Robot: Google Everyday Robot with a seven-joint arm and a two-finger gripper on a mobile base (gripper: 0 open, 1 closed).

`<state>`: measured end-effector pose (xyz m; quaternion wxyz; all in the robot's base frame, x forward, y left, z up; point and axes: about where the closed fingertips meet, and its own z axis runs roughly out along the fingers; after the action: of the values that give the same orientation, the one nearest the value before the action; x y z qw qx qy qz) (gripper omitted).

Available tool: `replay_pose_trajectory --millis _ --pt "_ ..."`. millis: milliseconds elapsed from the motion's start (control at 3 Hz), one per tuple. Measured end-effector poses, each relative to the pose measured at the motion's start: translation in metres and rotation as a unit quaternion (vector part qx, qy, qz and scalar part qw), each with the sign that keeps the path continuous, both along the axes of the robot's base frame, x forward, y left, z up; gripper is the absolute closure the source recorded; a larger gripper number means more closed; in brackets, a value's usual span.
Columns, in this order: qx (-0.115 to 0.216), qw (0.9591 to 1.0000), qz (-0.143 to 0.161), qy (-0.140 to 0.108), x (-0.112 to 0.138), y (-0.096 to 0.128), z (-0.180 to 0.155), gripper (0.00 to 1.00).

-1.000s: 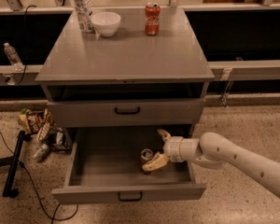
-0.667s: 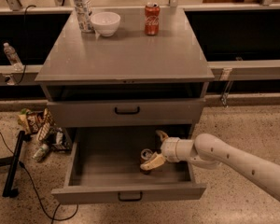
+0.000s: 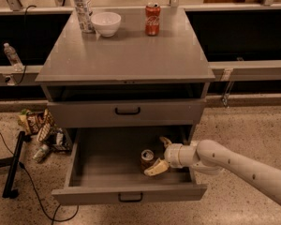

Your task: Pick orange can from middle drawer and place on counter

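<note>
Camera view: cream two-finger gripper [image 3: 160,154] sits low inside the pulled-out wide grey middle drawer [image 3: 126,193], fingers spread wide just beside the upright brownish-orange drink can [image 3: 147,159] (not yet clamped, I judge), apparently lined up to close on its sides before lifting to the flat grey counter [image 3: 126,55].

The gripper [image 3: 160,154], pale cream-yellow on a white arm [image 3: 234,165], sits lower right of centre in the frame, inside the plain grey middle drawer [image 3: 84,196] with its black handle. The orange can [image 3: 147,161] is brownish-orange, silver-topped. The counter [image 3: 126,55] is flat grey, bearing a red cola can [image 3: 152,18] and a white bowl [image 3: 106,22].
</note>
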<state>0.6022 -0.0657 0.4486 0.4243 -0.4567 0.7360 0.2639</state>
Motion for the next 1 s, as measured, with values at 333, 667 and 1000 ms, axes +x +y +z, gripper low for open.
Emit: replay_pose_trajectory --millis 333,667,1000 --pt "0.002 0.9999 0.010 0.012 -0.009 0.006 -0.013 0.00" --pt "0.008 0.9995 0.028 0.014 -0.010 0.018 -0.017 0.02" --pt "0.030 0.9978 0.058 0.012 -0.008 0.038 -0.018 0.32"
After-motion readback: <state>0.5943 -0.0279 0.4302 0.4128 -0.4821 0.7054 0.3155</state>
